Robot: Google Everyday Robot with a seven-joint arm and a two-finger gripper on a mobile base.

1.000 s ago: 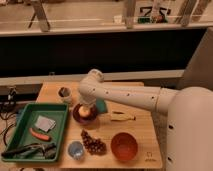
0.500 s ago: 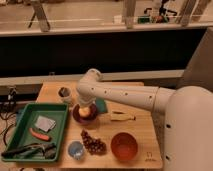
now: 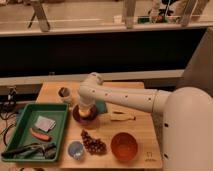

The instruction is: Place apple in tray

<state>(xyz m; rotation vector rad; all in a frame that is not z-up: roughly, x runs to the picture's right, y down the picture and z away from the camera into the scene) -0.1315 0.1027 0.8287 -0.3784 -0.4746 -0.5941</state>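
Observation:
The apple [image 3: 88,114] is a small pale yellow-orange fruit lying in a dark maroon round bowl [image 3: 76,115] near the middle of the wooden table. My gripper [image 3: 84,108] reaches down from the white arm right onto the bowl, directly over the apple and hiding most of it. The green tray [image 3: 45,104] lies apart from the bowl, at the left of the table, and holds other items.
In the tray lie a pale packet [image 3: 45,122], a red-orange item [image 3: 39,134] and dark tools [image 3: 27,150]. Dark grapes [image 3: 93,144], an orange bowl [image 3: 124,146], a small blue bowl [image 3: 76,149], a yellow item [image 3: 121,117] and a grey cup [image 3: 64,93] stand around the maroon bowl.
The arm has stayed over the maroon bowl with only a slight shift. The apple and the other things have not moved.

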